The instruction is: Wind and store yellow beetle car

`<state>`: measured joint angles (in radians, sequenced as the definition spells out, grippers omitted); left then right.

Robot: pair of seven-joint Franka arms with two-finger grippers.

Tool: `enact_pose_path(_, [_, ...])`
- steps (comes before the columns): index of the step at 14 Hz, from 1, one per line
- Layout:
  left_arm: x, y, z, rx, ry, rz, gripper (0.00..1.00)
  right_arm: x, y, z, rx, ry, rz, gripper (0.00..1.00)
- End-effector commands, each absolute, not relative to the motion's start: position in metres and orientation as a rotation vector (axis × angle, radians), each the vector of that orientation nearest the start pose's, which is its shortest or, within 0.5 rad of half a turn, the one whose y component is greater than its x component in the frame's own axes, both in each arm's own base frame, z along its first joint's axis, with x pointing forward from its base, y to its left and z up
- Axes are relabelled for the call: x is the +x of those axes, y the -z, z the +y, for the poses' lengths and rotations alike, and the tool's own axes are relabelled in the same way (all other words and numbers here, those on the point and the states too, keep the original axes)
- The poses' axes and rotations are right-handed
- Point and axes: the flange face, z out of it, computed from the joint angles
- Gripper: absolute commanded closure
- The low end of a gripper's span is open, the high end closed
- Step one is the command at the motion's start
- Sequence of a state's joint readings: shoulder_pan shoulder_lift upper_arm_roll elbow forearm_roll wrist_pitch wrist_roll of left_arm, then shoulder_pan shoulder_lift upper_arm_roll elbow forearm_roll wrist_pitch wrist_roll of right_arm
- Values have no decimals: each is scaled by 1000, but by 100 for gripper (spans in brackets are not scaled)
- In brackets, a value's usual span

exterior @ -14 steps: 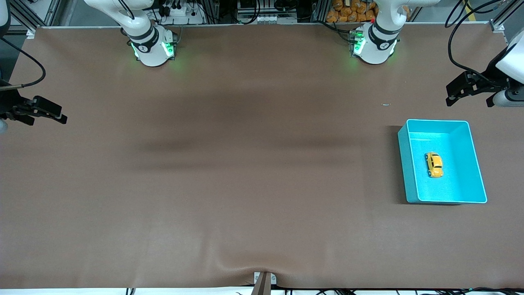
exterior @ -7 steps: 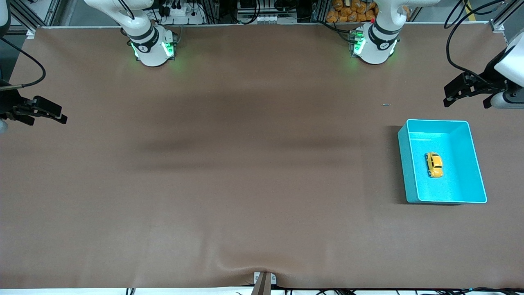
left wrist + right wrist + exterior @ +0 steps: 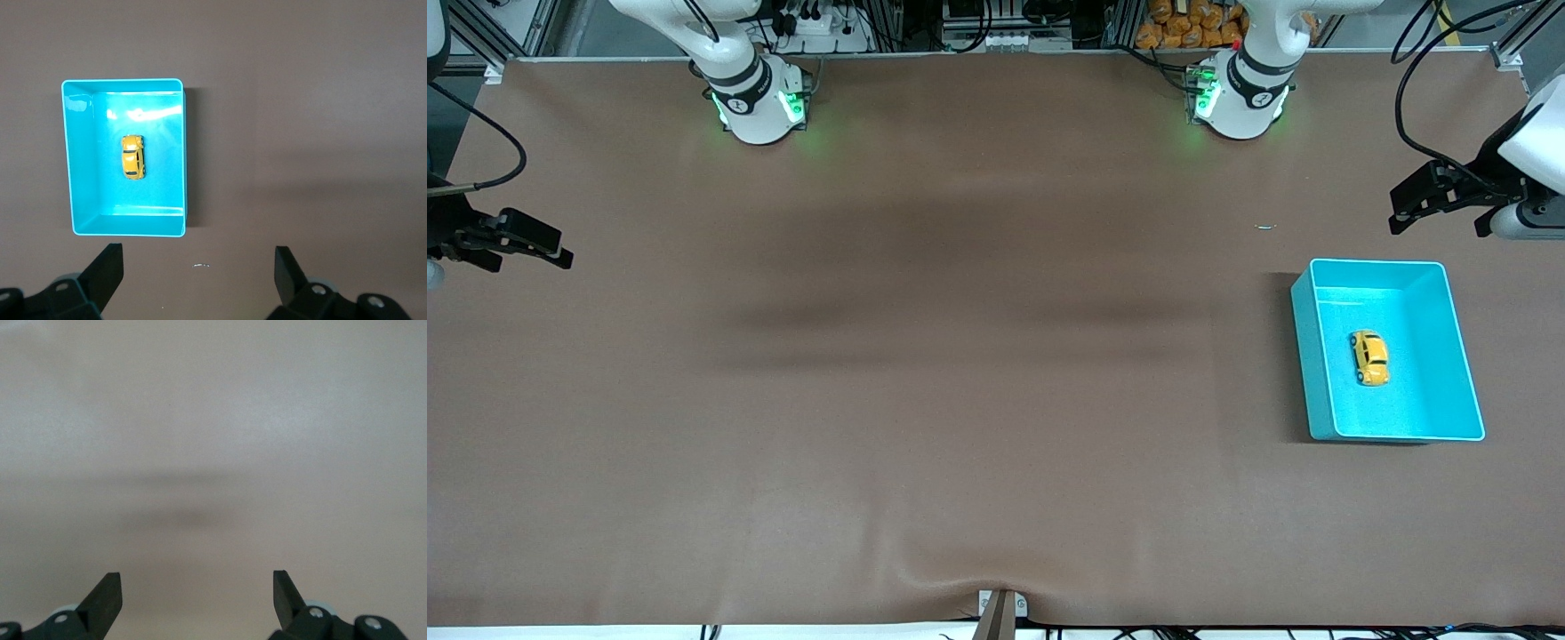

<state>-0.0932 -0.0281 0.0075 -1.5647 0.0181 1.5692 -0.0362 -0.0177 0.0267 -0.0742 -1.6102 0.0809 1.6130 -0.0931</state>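
Observation:
The yellow beetle car rests on its wheels on the floor of a teal bin at the left arm's end of the table. In the left wrist view the car lies near the middle of the bin. My left gripper hangs open and empty over the bare table just outside the bin's rim on the bases' side, its fingers wide apart. My right gripper waits open and empty over the table's edge at the right arm's end, seeing only bare table.
A tiny silvery speck lies on the brown table mat beside the bin, toward the bases; it shows between the left fingers as well. The two arm bases stand along the back edge.
The left gripper has hardly moved. The car, the bin and the right gripper have not moved.

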Motion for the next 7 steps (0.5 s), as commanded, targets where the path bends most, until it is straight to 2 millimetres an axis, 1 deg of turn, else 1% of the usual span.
enact_pose_path(1, [546, -644, -44, -3148, 38, 92, 0, 555, -599, -44, -3058, -12, 14, 0])
enact_pose_path(3, [549, -641, -45, -3149, 31, 90, 0, 554, -599, -44, -3057, -16, 9, 0])
enact_pose_path(7, [549, -641, -40, -3149, 33, 80, 0, 554, -600, -42, -3057, -22, 16, 0])
